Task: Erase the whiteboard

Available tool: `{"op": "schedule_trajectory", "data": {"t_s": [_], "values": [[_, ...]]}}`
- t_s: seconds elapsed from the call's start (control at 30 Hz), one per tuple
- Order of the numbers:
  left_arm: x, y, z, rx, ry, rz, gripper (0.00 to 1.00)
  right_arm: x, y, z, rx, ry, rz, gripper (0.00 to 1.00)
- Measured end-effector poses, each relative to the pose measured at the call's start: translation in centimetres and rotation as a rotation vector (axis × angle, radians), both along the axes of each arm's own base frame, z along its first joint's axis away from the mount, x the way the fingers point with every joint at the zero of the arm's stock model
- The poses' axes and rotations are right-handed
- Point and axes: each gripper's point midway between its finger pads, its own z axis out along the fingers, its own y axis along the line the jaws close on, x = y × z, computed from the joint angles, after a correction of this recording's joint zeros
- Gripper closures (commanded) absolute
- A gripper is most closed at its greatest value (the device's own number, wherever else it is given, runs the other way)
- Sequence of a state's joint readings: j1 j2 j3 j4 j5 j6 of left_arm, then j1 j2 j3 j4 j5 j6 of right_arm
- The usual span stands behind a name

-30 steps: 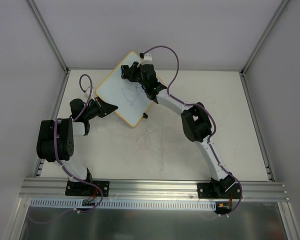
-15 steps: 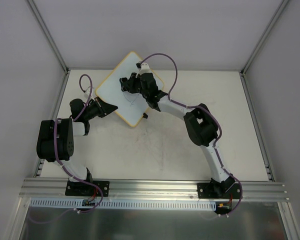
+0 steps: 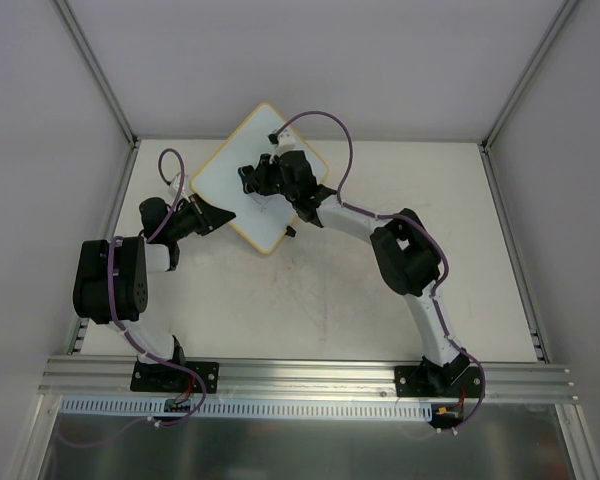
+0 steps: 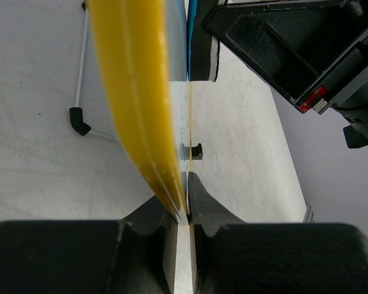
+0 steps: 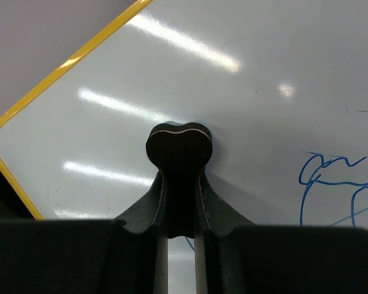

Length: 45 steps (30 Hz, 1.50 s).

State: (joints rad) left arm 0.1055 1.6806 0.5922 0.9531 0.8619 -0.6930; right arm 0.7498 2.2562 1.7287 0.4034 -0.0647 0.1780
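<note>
- Right gripper (image 5: 179, 177): its two fingers are closed tightly on a dark eraser (image 5: 179, 144). The rounded head of the eraser is pressed flat against the white face of the whiteboard (image 5: 264, 73).
- Left gripper (image 4: 184, 205): its fingers are clamped on the thin yellow frame (image 4: 135, 92) of the whiteboard, pinching the board at its near-left edge. The left wrist view shows the board edge-on.
- Eraser, left wrist view (image 4: 202, 43): it shows at the top of the picture, touching the board face, with the right gripper's black body behind it.
- Pen marks (image 5: 337, 184): blue scribbles lie on the board to the right of the eraser. The face around and to the left of the eraser shows only reflected light.
- Whiteboard, top view (image 3: 225, 170): it sits at the far-left part of the table (image 3: 380, 300), turned corner-on like a diamond. Its far corner shows beyond the table's far edge.
- The left gripper (image 3: 212, 215) is at the board's near-left edge, and the right gripper (image 3: 255, 180) is over its middle.
- Clip foot (image 3: 290, 232): a small black clip is on the board's near-right edge.
- Right arm (image 3: 405, 255): it reaches from the near-right edge of the table toward the far left, trailing a purple cable (image 3: 340, 130).
- Left arm (image 3: 110, 280): it is folded along the table's left edge.
</note>
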Motion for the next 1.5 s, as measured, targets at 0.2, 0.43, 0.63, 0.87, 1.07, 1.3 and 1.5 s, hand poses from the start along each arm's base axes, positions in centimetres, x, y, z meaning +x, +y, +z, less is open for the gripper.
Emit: {"op": "schedule_trajectory", "data": {"t_s": [0.2, 0.43, 0.63, 0.87, 1.07, 1.3, 1.5], "values": [[0.0, 0.0, 0.0, 0.000, -0.001, -0.001, 1.00, -0.9, 0.3, 0.2, -0.093, 0.029, 0.030, 1.00], [0.0, 0.0, 0.0, 0.001, -0.003, -0.001, 1.00, -3.3, 2.7, 0.8, -0.187, 0.045, 0.128, 1.00], [0.0, 0.1, 0.0, 0.001, 0.001, 0.002, 1.00, -4.0, 3.7, 1.1, -0.226, 0.036, 0.163, 1.00], [0.1, 0.1, -0.1, 0.002, 0.003, 0.007, 1.00, -3.4, 3.4, 1.0, -0.220, 0.088, 0.168, 1.00], [0.1, 0.1, -0.1, 0.002, 0.002, 0.008, 1.00, -2.4, 2.8, 0.9, -0.137, 0.186, 0.179, 1.00], [0.1, 0.1, 0.0, 0.001, 0.001, 0.006, 1.00, 1.1, -0.4, 0.2, -0.060, 0.294, 0.104, 1.00], [0.0, -0.1, 0.1, 0.000, -0.003, -0.004, 1.00, 4.6, -5.0, -1.3, -0.049, 0.370, -0.012, 1.00]]}}
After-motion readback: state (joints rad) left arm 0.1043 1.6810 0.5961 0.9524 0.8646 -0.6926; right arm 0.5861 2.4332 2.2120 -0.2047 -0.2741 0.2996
